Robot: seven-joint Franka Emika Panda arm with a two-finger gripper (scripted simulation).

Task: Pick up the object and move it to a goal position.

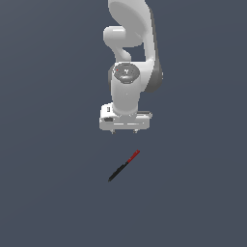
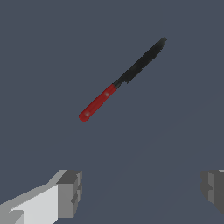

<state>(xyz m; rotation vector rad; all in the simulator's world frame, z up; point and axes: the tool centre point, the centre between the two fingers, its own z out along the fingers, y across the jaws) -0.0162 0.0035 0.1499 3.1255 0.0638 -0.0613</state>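
The object is a knife with a black blade and a red handle, lying at a slant on the grey floor. In the exterior view its red end points up and to the exterior view's right. It also shows in the wrist view (image 2: 122, 79). My gripper (image 1: 124, 131) hangs above the floor, behind the knife and apart from it. Its jaws stand wide open and empty, as the wrist view (image 2: 142, 192) shows; one grey fingertip (image 2: 70, 194) sits well clear of the knife's red end.
The plain dark grey floor (image 1: 193, 202) spreads all round. The white arm (image 1: 132, 58) rises behind the gripper.
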